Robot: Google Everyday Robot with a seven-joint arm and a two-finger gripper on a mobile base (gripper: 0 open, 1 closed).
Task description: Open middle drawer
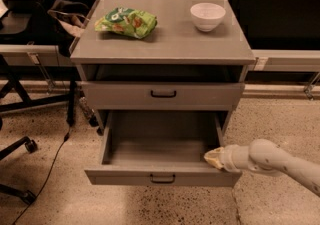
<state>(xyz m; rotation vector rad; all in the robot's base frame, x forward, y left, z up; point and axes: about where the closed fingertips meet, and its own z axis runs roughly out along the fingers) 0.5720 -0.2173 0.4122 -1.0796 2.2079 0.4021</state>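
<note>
- Middle drawer (161, 149): grey, with a low flat front and a small black loop handle (162, 179). It is pulled well out at lower centre of frame, its deep plain box exposed.
- Gripper (214, 158): at the drawer's right front corner.

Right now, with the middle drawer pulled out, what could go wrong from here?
1. The gripper sits at the right front corner of the middle drawer. If it backs away carelessly, it could catch the front panel or side wall and nudge the drawer back in.
2. The drawer already looks far out of the cabinet. Any further pull might strain its runners or tip it.
</note>
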